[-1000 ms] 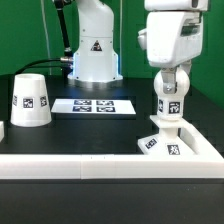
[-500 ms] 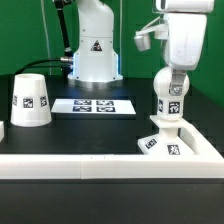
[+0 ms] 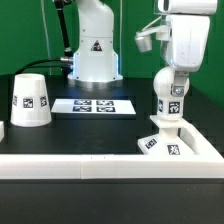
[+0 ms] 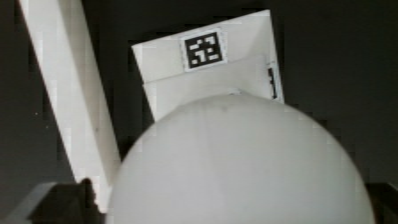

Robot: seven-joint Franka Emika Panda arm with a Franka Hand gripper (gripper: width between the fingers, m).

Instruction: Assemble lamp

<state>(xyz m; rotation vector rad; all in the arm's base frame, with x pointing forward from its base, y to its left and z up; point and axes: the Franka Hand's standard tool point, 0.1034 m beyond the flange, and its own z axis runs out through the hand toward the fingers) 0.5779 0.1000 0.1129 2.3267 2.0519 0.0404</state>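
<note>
The bulb (image 3: 168, 104) stands upright on the flat square base (image 3: 160, 144) at the exterior view's right, its tag facing the camera. My gripper (image 3: 170, 76) comes down from above and is open at the bulb's ball head. In the wrist view the ball head (image 4: 231, 160) fills the lower frame between the jaws of the gripper (image 4: 222, 208), with a dark finger (image 4: 64, 202) right against it and the tagged base (image 4: 210, 62) beneath. The cone shade (image 3: 30, 100) stands alone at the exterior view's left.
The marker board (image 3: 93, 105) lies flat between the shade and the base. A white rail (image 3: 90, 167) runs along the table's front edge and past the base. The robot's pedestal (image 3: 92, 50) stands at the back.
My hand has turned about its vertical axis over the bulb. The bulb's tag has not shifted. The base and shade have not moved.
</note>
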